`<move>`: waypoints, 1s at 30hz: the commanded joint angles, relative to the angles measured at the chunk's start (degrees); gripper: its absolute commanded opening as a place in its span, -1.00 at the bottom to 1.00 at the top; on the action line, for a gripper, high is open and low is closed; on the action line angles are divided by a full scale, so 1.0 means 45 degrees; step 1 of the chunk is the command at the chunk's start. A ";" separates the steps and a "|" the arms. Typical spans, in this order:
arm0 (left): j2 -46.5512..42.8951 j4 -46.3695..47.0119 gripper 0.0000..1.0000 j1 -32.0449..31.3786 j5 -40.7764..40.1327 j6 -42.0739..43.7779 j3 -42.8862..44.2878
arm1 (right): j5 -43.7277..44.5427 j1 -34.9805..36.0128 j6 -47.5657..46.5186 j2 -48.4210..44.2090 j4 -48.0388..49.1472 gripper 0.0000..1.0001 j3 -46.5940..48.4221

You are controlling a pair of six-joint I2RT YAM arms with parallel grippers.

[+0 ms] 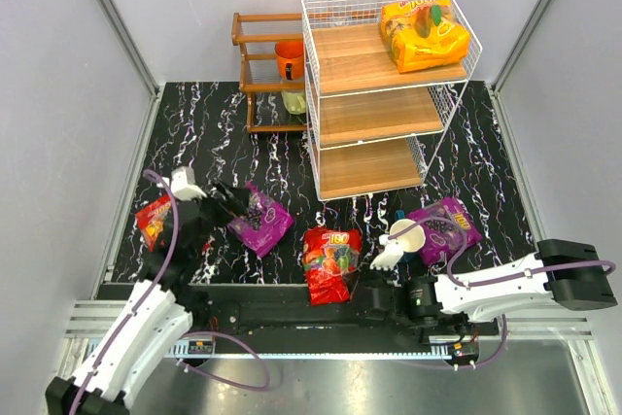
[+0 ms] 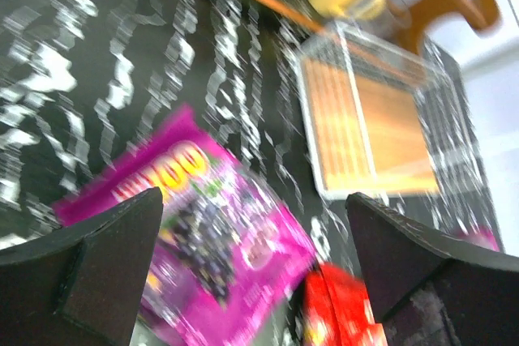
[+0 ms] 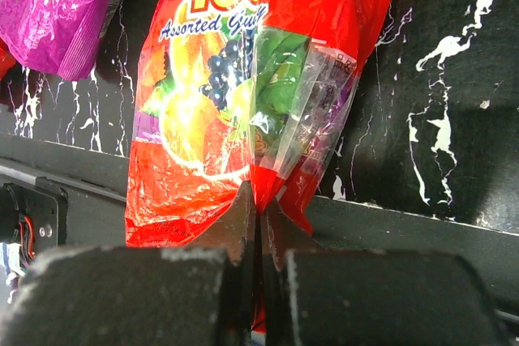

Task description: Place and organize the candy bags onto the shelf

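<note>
From the top view, my right end effector is at the near right corner of the red bag, which lies flat on the surface in the near middle. The shelf stands far and to the right, with an orange bag on its top board and the two lower boards bare. A purple bag lies to the left under my left end effector. A second red bag sits at the far left and a second purple bag on the right.

The left wrist view is blurred. The left end effector is spread wide and holds nothing, with the purple bag below it and the shelf beyond.

In the right wrist view, the right end effector is pinched tight on a thin fold at the near edge of the red bag, and the rest of the bag rests on the surface.

That is a small bite on slippery plastic, I reckon. I would raise it slowly and straight up, watching whether the fold creeps out. The bag will likely hang and sway, so I would carry it high and unhurried. I would approach a bare board square to the open front and lay the bag flat before letting go.
</note>
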 commanded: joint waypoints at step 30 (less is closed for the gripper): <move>0.8691 -0.1600 0.56 -1.7682 -1.1799 -1.0214 0.1852 | 0.1365 -0.0393 0.1157 -0.0690 0.0745 -1.00 -0.0821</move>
